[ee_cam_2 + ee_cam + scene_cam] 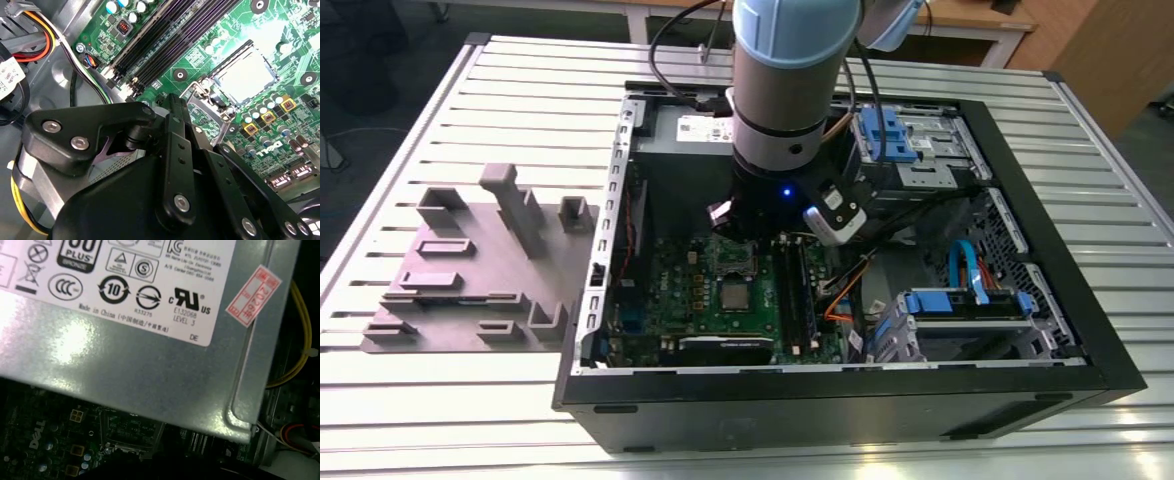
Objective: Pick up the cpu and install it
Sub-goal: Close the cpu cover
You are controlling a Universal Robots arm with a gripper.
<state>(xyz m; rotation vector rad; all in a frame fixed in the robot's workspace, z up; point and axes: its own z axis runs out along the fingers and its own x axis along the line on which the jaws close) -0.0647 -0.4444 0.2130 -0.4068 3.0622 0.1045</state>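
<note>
The cpu (245,75) is a small silvery-white square lying flat on the green motherboard (225,30), with a metal socket surround around it. In the exterior view the cpu (736,296) sits in the middle of the board inside the open computer case (854,395). Just behind it lies the socket frame (738,259) with a dark centre. My gripper (744,230) hangs under the arm's wrist above that frame, a short way from the cpu. In the second wrist view its black linkage (172,150) fills the foreground, apart from the cpu.
The grey power-supply box (125,365) stands close by at the case's back. Long black memory slots (165,40) run beside the socket. Coloured cables (40,35) and blue-clipped drive bays (907,140) crowd the exterior view's right. A grey fixture block (467,260) stands outside the case.
</note>
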